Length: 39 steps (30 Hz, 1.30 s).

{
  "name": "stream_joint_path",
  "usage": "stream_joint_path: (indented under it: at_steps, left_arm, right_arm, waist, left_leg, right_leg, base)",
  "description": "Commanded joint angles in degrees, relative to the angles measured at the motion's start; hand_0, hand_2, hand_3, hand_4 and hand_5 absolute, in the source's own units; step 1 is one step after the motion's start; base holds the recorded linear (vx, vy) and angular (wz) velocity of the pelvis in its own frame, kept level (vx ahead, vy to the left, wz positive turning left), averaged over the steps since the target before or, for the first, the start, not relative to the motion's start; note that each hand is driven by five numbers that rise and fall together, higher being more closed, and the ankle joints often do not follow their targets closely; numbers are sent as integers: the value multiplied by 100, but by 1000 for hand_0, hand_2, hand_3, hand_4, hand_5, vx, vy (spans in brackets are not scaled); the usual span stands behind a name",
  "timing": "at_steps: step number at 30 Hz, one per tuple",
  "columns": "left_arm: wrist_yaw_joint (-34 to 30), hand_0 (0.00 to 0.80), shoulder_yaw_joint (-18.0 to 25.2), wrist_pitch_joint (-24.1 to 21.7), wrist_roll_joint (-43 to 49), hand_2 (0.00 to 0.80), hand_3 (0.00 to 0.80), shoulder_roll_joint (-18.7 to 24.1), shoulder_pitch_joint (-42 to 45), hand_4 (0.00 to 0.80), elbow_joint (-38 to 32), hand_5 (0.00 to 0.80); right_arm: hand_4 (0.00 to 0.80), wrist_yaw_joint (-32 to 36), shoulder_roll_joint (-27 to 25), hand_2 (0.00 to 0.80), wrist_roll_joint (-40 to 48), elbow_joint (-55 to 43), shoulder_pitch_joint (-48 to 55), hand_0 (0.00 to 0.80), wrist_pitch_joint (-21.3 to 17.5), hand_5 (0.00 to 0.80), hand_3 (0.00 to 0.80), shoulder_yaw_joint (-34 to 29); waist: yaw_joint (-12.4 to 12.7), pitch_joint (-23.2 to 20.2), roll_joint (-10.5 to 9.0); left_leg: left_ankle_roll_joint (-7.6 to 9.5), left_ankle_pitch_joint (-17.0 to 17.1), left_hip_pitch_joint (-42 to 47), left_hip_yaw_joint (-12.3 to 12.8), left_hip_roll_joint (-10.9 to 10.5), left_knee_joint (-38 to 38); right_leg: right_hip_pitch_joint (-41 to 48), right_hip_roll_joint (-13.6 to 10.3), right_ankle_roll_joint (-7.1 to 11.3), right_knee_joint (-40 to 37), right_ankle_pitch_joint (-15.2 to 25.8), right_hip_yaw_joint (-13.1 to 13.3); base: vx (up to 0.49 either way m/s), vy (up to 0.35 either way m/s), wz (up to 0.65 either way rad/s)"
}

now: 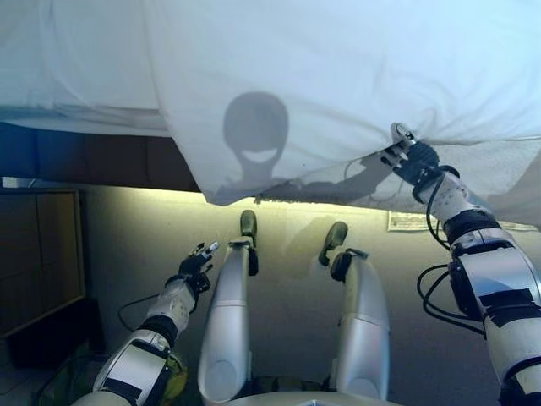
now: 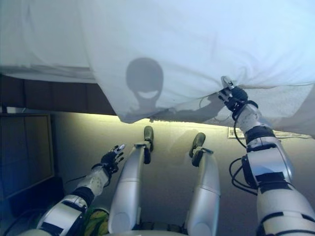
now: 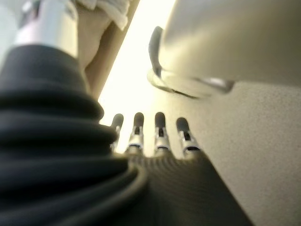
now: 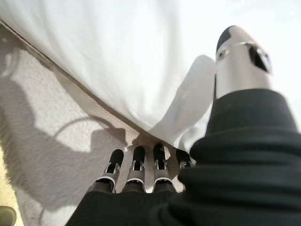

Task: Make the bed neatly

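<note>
A white duvet covers the bed and hangs over its near side, with a corner drooping low. My right hand is at the duvet's lower edge on the right. In the right wrist view its fingers are straight under a fold of the duvet, with the thumb over it. Below that edge lies the textured white mattress sheet. My left hand hangs low over the floor, away from the bed. Its fingers are relaxed and empty.
The dark wooden bed frame shows under the duvet at the left. A dark wooden cabinet stands at the far left. A white paper label lies at the bed's foot on the beige floor.
</note>
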Motion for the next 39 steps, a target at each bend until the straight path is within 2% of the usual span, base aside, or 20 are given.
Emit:
stream_joint_path:
  at_steps: [1, 2, 3, 4, 9, 17, 25, 27, 28, 29, 34, 38, 39]
  left_arm:
    - [-134, 0, -33, -157, -91, 0, 0, -24, 495, 0, -93, 0]
    - [-164, 0, -33, -148, -80, 0, 0, -18, 520, 0, -109, 0]
    - [-191, 0, -44, -138, -72, 0, 0, -12, 551, 0, -125, 0]
    - [-214, 0, -53, -125, -60, 0, 0, -9, 573, 0, -135, 0]
    - [-324, 0, -114, -86, 105, 0, 0, -32, 660, 0, -107, 0]
    - [-337, 0, -97, -124, 280, 0, 0, 9, 713, 0, 17, 0]
    - [-271, 0, 216, -236, 277, 0, 0, 159, 700, 0, 181, 0]
    - [-235, 0, 305, -326, 233, 0, 0, 210, 685, 0, 46, 0]
    - [-153, 0, 397, -344, 148, 0, 0, 288, 640, 0, -132, 0]
    - [-103, 0, 468, -315, 93, 0, 0, 337, 621, 0, -252, 0]
    - [623, 0, 931, -424, -468, 0, 0, 733, 216, 0, -1341, 0]
    - [621, 0, 1181, -330, -1470, 0, 0, 608, -162, 0, -1594, 0]
    - [513, 0, 1204, -222, -1896, 0, 0, 463, -272, 0, -1575, 0]
  right_arm:
    - [0, 155, -388, 0, -70, -742, -448, 0, -369, 0, 0, 165]
    - [0, 192, -379, 0, -75, -798, -470, 0, -406, 0, 0, 184]
    - [703, 227, -365, 703, -150, -887, -475, 703, -447, 703, 703, 204]
    - [800, 289, -354, 800, -193, -955, -474, 800, -462, 800, 800, 223]
    - [800, 475, -225, 800, -362, -1051, -240, 800, -283, 800, 800, 200]
    - [800, 660, -53, 800, -452, -862, 27, 800, -325, 800, 800, -31]
    - [800, 837, -3, 800, -499, -762, 166, 800, -144, 800, 800, -23]
    - [800, 850, 3, 800, -520, -794, 263, 800, -107, 800, 800, -23]
    - [800, 851, 4, 800, -504, -836, 348, 800, -61, 800, 800, -28]
    - [800, 847, 14, 800, -512, -860, 409, 800, -48, 800, 800, -45]
    - [800, 755, 176, 800, -496, -1048, 742, 800, -61, 800, 800, -149]
    - [800, 707, 388, 800, -260, -1093, 724, 800, -76, 800, 800, -141]
    - [800, 731, 475, 800, -139, -1119, 715, 800, -74, 800, 800, -135]
  waist:
    - [39, -361, 171]
    - [45, -352, 166]
    - [47, -349, 151]
    - [46, -344, 139]
    - [53, -388, 55]
    - [99, -620, -99]
    - [136, -947, -166]
    - [142, -1041, -167]
    - [146, -1124, -176]
    - [151, -1175, -178]
    - [217, -1468, -262]
    - [236, -1542, -400]
    - [226, -1568, -455]
  left_leg:
    - [82, -98, 20, -143, -31, -200]
    - [78, -89, 65, -140, -24, -227]
    - [69, -84, 146, -134, -12, -269]
    - [62, -76, 230, -123, 1, -313]
    - [42, -25, 877, 2, 82, -630]
    - [-45, 116, 1873, 197, 177, -1358]
    - [-179, 312, 2975, 304, 323, -2206]
    - [-201, 351, 3203, 303, 330, -2383]
    - [-174, 522, 3332, 343, 326, -2557]
    - [-180, 535, 3442, 345, 325, -2638]
    - [-211, 585, 4024, 342, 312, -3102]
    - [-230, 553, 4221, 315, 341, -3191]
    - [-240, 535, 4277, 313, 358, -3199]
  right_leg:
    - [97, 94, 293, -639, 338, 345]
    - [147, 95, 293, -672, 340, 330]
    - [228, 93, 300, -733, 349, 305]
    - [312, 92, 304, -796, 359, 284]
    - [950, 82, 342, -1219, 417, 109]
    - [2063, 65, 506, -2035, 550, -113]
    - [3244, 83, 626, -2877, 653, -282]
    - [3502, 91, 650, -3062, 681, -319]
    - [3662, 80, 624, -3249, 842, -389]
    - [3783, 87, 636, -3331, 855, -403]
    - [4420, 156, 706, -3779, 927, -483]
    - [4648, 227, 689, -3866, 892, -517]
    - [4717, 262, 675, -3882, 869, -524]
  base:
    - [9, 39, -1]
    - [8, 38, -2]
    - [5, 40, -1]
    - [9, 39, -2]
    - [38, 50, -9]
    - [57, 17, -6]
    - [88, 10, 1]
    - [94, 30, 4]
    - [85, 27, 5]
    - [129, 25, 7]
    - [160, -24, 7]
    - [105, -72, 3]
    - [107, -79, 4]
